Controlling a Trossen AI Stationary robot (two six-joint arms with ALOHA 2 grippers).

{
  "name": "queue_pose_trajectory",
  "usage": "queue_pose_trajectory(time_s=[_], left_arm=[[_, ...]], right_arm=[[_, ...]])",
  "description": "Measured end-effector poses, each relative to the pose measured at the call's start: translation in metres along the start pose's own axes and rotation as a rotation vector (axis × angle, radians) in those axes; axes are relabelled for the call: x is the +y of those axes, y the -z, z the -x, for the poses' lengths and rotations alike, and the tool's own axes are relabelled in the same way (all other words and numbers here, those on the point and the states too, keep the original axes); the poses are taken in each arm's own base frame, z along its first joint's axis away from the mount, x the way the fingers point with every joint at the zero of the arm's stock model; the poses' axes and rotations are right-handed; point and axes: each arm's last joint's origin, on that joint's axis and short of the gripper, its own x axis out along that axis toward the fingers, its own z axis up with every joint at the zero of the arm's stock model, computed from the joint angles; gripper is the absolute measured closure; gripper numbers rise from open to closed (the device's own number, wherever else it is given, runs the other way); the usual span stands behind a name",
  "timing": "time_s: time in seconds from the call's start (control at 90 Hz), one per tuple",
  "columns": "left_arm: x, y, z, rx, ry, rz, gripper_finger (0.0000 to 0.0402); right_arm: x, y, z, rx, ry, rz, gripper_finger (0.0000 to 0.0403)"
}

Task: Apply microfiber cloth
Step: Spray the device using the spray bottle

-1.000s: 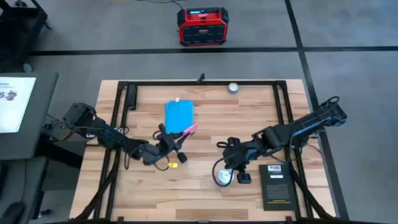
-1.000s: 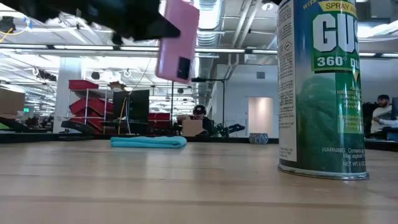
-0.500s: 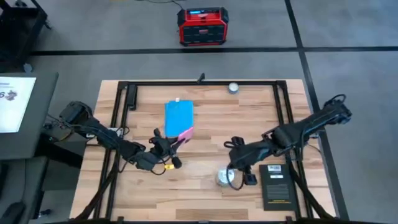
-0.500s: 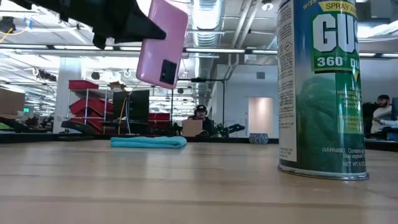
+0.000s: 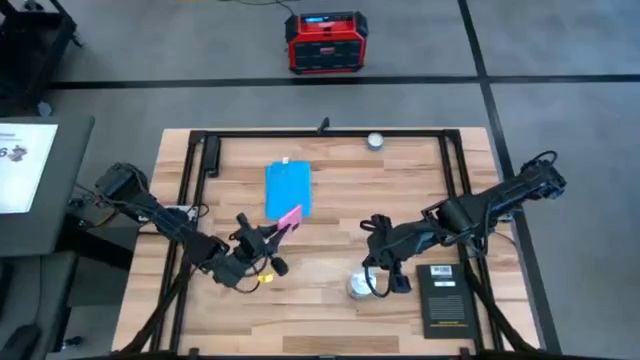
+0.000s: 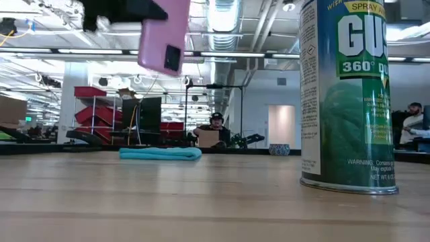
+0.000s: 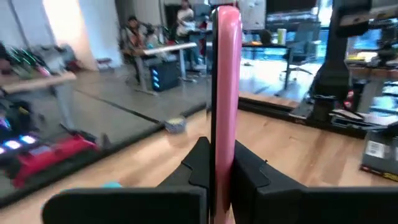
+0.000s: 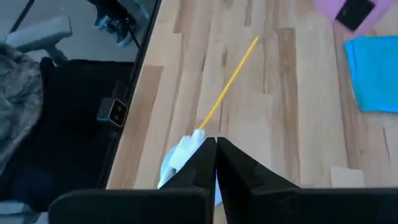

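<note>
Microfiber cloth [image 5: 288,188] lies flat on my desk [image 5: 330,300], toward the far side and left of centre, with its small white tag at the far edge. From the low view it shows as a thin teal strip [image 6: 160,153] well back on the wood.

Around it I see a pink phone [image 5: 290,217] raised above the desk, just by the cloth's near right corner. A green spray can [image 6: 349,94] stands on the near side of the desk, right of centre, and a black booklet [image 5: 444,297] with a white label lies beside it, nearer the right edge. A small round grey thing [image 5: 375,141] sits at the far edge, and a red box [image 5: 325,41] rests on the floor beyond.

My left hand [image 5: 268,234] is closed on the phone, which stands on edge between the fingers [image 7: 249,171] in the left wrist view; it hangs just near of the cloth, not touching it. My right hand [image 5: 378,233] is pressed shut with nothing between its fingers, just beside the spray can and well apart from the cloth. The can's yellow straw sticks out from its white nozzle above the wood ahead of that hand.

Bare wood lies between the cloth and the black frame rail [image 5: 330,134] on its far and left sides.
</note>
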Motion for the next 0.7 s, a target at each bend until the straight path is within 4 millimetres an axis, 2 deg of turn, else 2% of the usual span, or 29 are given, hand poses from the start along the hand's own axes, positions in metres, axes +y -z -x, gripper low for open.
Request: queue_pose_trajectory(time_s=[0.122, 0.311, 0.567, 0.7], left_arm=[[-0.006, 0.009, 0.003, 0.021, 0.019, -0.063, 0.0397], [-0.015, 0.022, 0.002, 0.052, 0.082, -0.054, 0.0397], [-0.016, 0.021, 0.002, 0.054, 0.095, -0.06, 0.0398], [-0.016, 0.021, -0.002, 0.063, 0.106, -0.057, 0.0398]], right_arm=[[0.001, -0.001, -0.005, -0.001, -0.015, 0.008, 0.0403], [0.006, -0.004, -0.018, 0.002, -0.131, 0.037, 0.0403], [0.005, -0.008, -0.025, -0.019, -0.167, 0.042, 0.0403], [-0.001, -0.006, -0.036, 0.02, -0.142, 0.011, 0.0403]])
